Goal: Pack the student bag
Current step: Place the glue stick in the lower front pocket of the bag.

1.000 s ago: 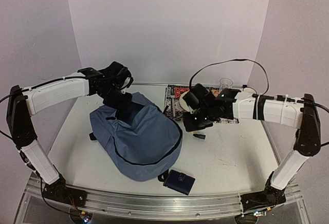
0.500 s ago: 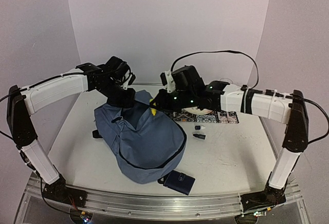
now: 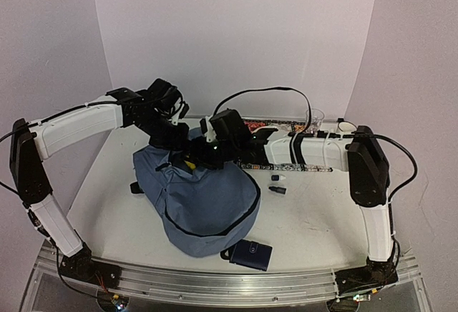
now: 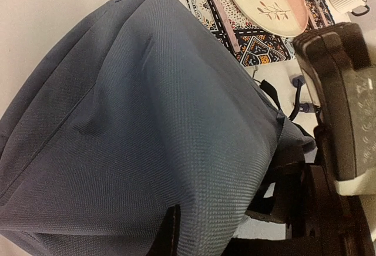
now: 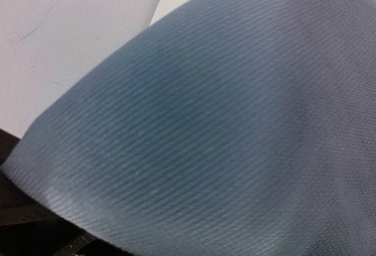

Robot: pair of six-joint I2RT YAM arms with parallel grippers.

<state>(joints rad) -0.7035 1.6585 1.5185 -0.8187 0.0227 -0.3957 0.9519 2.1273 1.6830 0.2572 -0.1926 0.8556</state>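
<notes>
Student bag (image 3: 204, 205) sits left of centre on the surface (image 3: 315, 212), mouth end held up. Looks soft, floppy and light, likely to sag unsupported; best gripped at the rim or zip trim. Left tool (image 3: 170, 139) is pinched shut on the top rim. Right tool (image 3: 202, 156) is at the mouth; can't tell how far open.

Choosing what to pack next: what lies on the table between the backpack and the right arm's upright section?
Two small dark items, too small to identify, near the backpack, and a dark blue wallet by its lower right edge; the rest is bare table. Seen in the top view.
</notes>
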